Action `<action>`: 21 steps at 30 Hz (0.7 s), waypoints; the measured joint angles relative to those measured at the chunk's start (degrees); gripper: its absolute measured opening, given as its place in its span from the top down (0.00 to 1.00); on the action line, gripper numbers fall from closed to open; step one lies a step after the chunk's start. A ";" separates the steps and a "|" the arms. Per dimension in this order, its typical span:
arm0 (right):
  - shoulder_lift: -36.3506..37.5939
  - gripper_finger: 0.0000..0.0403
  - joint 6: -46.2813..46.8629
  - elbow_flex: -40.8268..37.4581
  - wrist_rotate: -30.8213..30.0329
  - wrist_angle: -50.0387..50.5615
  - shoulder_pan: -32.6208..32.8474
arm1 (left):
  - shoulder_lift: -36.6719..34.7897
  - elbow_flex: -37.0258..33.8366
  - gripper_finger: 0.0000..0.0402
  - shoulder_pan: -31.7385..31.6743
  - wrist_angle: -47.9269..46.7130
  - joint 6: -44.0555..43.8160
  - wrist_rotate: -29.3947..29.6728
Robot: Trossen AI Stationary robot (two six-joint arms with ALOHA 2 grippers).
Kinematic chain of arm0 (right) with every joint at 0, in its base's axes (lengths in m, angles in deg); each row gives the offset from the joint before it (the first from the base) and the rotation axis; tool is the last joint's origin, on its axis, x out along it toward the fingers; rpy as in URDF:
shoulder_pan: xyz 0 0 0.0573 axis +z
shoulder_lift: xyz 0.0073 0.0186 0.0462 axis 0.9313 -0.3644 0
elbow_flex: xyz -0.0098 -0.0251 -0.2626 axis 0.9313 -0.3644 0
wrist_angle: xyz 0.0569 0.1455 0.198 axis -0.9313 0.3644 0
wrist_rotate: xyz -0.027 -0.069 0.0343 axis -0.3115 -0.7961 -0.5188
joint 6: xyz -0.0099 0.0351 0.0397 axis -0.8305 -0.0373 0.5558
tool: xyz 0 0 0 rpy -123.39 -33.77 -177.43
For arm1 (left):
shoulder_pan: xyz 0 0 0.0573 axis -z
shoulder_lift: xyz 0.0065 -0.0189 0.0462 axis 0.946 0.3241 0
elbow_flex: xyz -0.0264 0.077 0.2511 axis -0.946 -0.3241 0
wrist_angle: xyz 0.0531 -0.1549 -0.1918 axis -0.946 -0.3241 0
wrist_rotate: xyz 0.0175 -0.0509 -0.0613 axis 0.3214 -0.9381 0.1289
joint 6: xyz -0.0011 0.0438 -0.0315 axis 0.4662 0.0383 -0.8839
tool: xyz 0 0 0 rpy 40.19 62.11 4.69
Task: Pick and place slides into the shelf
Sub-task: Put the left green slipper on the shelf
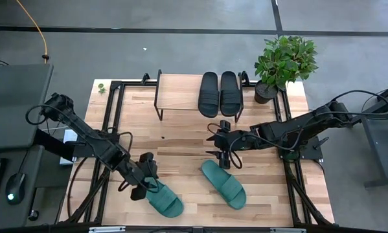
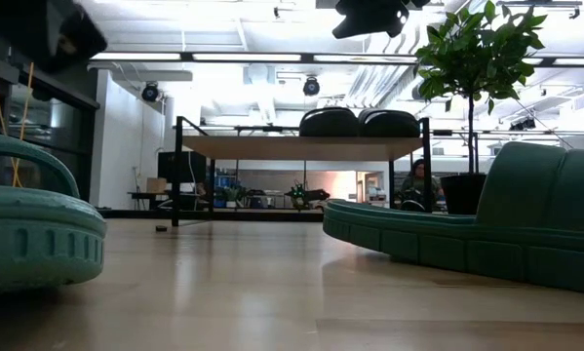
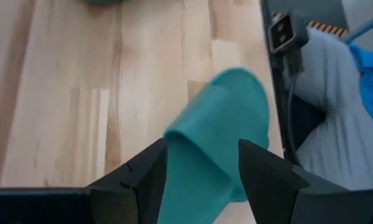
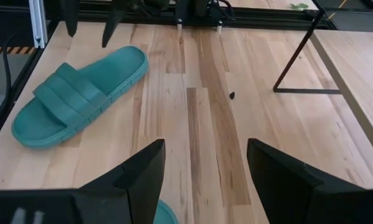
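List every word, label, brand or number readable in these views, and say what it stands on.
None can be read.
Black slides, teal slides, shelf: no visible print.
Plant pot: no label showing.
Back room in the low view: any signs are too small to read.

Two slides [image 1: 219, 94] on shelf [image 1: 181, 90], two slides [image 1: 223, 184] on table [image 1: 181, 142] in front

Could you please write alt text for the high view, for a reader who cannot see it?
Two black slides sit on the shelf; two teal slides lie on the table. The left gripper is at one teal slide; the open right gripper hovers mid-table.
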 joint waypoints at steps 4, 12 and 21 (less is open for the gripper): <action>0.00 0.46 0.08 0.00 0.11 0.10 0.08 | 2.40 0.00 0.55 -0.03 0.41 -2.93 -0.89; 0.00 0.46 0.92 0.00 0.17 -0.14 1.37 | 8.51 0.00 0.55 -0.02 3.96 -7.74 -3.33; 0.00 0.46 1.01 -0.02 0.15 -1.43 3.87 | 13.83 -0.04 0.55 -0.02 8.71 -11.24 -7.40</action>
